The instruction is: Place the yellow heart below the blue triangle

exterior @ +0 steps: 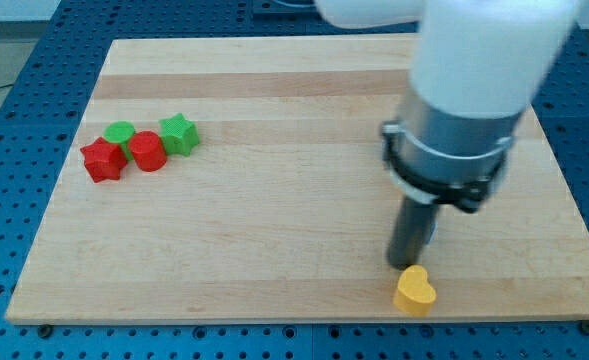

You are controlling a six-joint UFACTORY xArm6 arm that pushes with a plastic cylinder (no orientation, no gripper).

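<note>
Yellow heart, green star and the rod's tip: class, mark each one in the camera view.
yellow heart (414, 290): camera view, middle of its top face.
green star (179, 134): camera view, centre of its top face.
my tip (405, 264): camera view, rod's very end, just above the heart.

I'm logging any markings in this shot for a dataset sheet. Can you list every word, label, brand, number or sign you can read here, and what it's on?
None: no readable text shows anywhere in the camera view.
The wooden board, yellow heart, red blocks and green blocks are all plain.
The arm's white and grey housing shows no legible label.
My tip is bare too, just above the heart.
</note>
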